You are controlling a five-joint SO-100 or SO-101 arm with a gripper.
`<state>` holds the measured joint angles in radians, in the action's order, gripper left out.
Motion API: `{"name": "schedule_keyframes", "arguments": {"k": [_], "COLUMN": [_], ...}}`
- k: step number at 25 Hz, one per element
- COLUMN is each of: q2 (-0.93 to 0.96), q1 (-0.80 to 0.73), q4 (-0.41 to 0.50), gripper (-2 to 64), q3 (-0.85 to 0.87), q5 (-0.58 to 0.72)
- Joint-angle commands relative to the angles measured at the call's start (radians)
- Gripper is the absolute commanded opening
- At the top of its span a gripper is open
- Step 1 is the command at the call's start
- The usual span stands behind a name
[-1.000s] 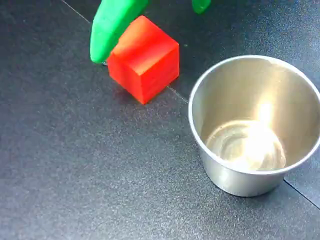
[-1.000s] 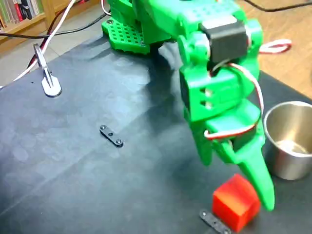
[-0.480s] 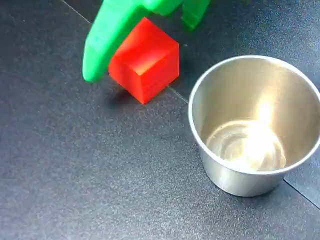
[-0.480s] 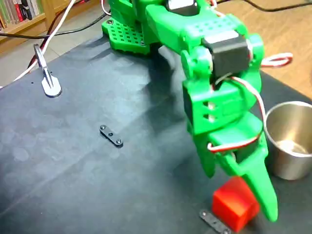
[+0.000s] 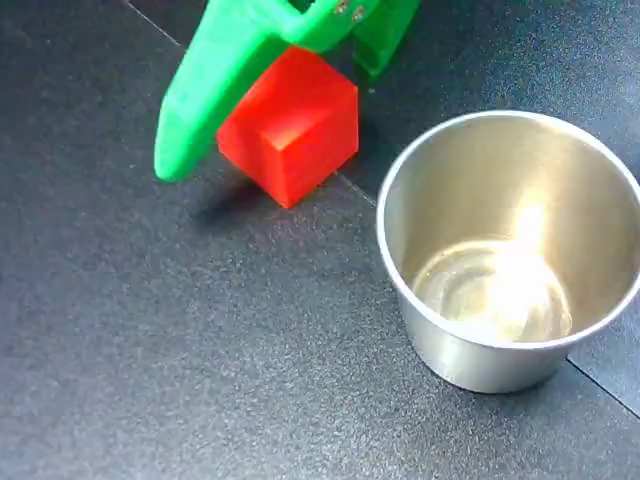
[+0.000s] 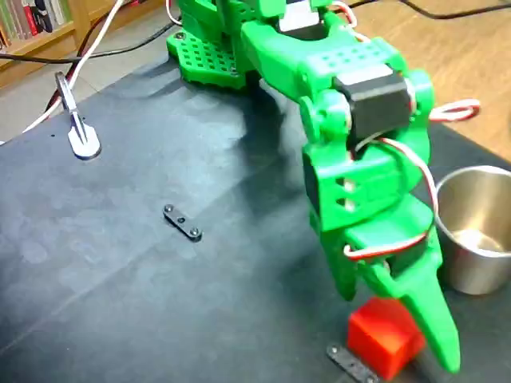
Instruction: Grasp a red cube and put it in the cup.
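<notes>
Gripper: green printed claw (image 5: 270,110), comes in from top edge of the close fixed view; upper part cut off there. Fingers spread, one on each side of the red cube, not pinching it.
Long finger (image 5: 205,95): crosses the cube's upper-left corner in the close view, tip past the cube's left side, looks raised off the mat w/ a shadow under it; contact w/ cube can't be told.
Short finger (image 5: 385,30): only a stub shows at top edge, just up-right of the cube; rest out of frame.
Gripper, wide fixed view (image 6: 391,319): long finger runs down in front of the cube's right side, tip near bottom edge; 2nd finger in plain view to the left of it.
Red cube (image 5: 292,125): on the black mat (image 5: 150,330), between the fingers, left of and near the cup, apart from it. Top-left part hidden by the long finger.
Red cube, wide view (image 6: 382,341): bottom centre-right, top & right side partly covered by the claw.
Cup (image 5: 505,245): shiny steel, upright, nothing inside but glare on the bottom; right rim clipped by frame edge.
Cup, wide view (image 6: 477,231): at right edge, cut off, left side partly behind arm wires.
Arm (image 6: 351,136): green, black servo on the wrist, red/white wires looping.
Black link plate (image 6: 183,223): flat on the mat, well left of the cube.
2nd plate (image 6: 351,365): just beside the cube's lower left, cut by bottom edge.
Metal clip (image 6: 77,120): far left of the mat, blurry.
</notes>
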<state>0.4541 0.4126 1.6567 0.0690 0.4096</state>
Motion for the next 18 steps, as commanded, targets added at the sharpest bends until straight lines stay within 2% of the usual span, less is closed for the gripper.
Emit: {"name": "schedule_keyframes", "arguments": {"k": [1,4,11,18], "q2": [0.009,0.009,-0.021,-0.005], "q1": [-0.009,-0.008,-0.011,-0.011], "q4": [-0.043,-0.081,-0.083,-0.071], "gripper": [47.4,42.0,14.9,0.0], "q3": [-0.034,-0.034,-0.018,-0.029], "q5": [0.008,0.008,0.006,0.005]}}
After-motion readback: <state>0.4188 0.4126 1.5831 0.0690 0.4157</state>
